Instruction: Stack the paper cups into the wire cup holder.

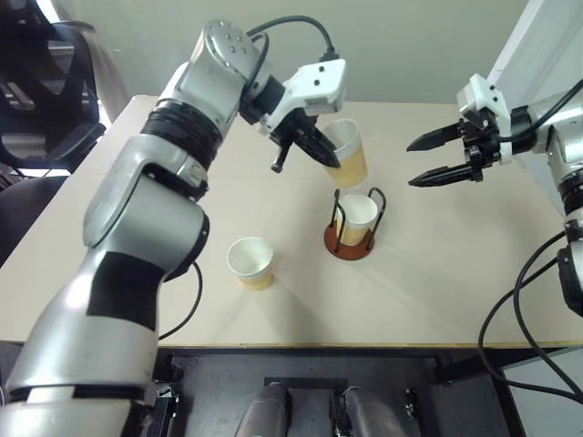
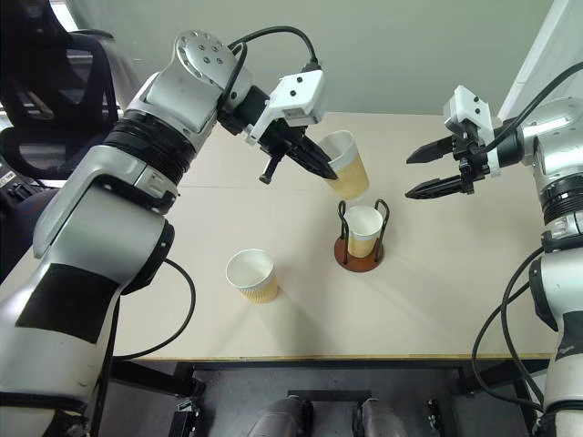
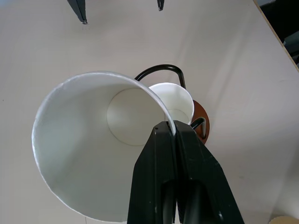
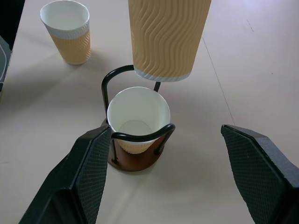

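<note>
Left gripper pinched shut on rim of cup, held above holder mid-frame. Right gripper wide open, empty, at right. 1 cup in holder; right wrist view shows held cup's ribbed wall. Loose cup lower left.

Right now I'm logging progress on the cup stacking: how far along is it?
Done: one cup sits upright in the holder. In hand: the left gripper has its jaws shut on the rim of a second cup, held in the air above the holder, not yet nested. Left: a third cup stands alone on the table. The right gripper hangs open and empty beside the holder.
</note>
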Controlling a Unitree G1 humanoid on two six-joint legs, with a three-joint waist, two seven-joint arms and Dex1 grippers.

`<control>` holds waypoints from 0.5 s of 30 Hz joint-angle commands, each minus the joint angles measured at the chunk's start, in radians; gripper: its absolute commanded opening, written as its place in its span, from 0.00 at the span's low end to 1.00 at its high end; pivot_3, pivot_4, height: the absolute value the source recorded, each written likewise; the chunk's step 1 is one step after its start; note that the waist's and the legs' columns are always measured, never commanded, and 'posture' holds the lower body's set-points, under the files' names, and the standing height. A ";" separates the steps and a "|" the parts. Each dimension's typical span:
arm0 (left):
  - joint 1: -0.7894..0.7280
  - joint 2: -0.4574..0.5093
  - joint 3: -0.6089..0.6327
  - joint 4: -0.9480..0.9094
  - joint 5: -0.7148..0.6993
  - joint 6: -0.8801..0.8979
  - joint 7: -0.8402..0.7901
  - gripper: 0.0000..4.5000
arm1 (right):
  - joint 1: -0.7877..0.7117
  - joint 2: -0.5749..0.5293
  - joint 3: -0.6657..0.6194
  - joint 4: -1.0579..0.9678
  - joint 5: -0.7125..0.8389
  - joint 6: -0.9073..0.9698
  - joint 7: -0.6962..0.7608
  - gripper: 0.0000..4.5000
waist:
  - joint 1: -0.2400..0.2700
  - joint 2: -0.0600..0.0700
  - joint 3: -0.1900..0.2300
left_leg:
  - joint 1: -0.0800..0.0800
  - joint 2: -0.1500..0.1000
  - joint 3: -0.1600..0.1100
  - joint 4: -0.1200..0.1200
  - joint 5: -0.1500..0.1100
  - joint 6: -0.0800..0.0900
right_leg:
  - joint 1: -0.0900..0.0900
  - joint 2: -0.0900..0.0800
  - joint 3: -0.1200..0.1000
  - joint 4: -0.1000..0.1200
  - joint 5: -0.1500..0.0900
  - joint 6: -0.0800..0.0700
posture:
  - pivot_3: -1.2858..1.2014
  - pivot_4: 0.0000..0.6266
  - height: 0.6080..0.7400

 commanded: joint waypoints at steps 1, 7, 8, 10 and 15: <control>-0.003 -0.010 0.015 -0.023 -0.007 -0.014 -0.033 0.00 | -0.011 -0.021 -0.002 -0.025 0.022 -0.003 0.004 0.85 | 0.000 0.000 0.000 | 0.000 0.000 0.000 0.000 0.000 0.000 | 0.000 0.000 0.000 0.000 0.000 0.000 | 0.52 0.24 1.00; 0.011 -0.035 0.018 -0.014 0.021 -0.053 -0.033 0.00 | -0.005 -0.025 0.001 -0.031 0.023 -0.006 0.004 0.85 | 0.002 0.000 0.000 | 0.000 0.000 0.000 0.000 0.000 0.000 | 0.000 0.000 0.000 0.000 0.000 0.000 | 0.52 0.24 1.00; 0.013 -0.040 0.021 -0.011 0.026 -0.059 -0.033 0.00 | -0.004 -0.025 0.001 -0.032 0.023 -0.006 0.004 0.85 | 0.003 0.000 0.000 | 0.000 0.000 0.000 0.000 0.000 0.000 | 0.000 0.000 0.000 0.000 0.000 0.000 | 0.52 0.24 1.00; 0.014 -0.048 0.023 -0.007 0.031 -0.062 -0.033 0.00 | -0.003 -0.026 0.001 -0.035 0.024 -0.005 0.004 0.85 | 0.004 0.000 0.000 | 0.000 0.000 0.000 0.001 0.000 0.000 | 0.000 0.000 0.000 0.000 0.000 0.001 | 0.52 0.24 1.00; 0.020 -0.059 0.023 -0.002 0.049 -0.080 -0.033 0.00 | 0.001 -0.034 0.001 -0.039 0.024 -0.005 0.004 0.85 | 0.004 0.000 0.000 | 0.000 0.000 0.000 0.001 0.000 0.000 | 0.000 0.000 0.000 0.000 0.001 0.001 | 0.52 0.24 1.00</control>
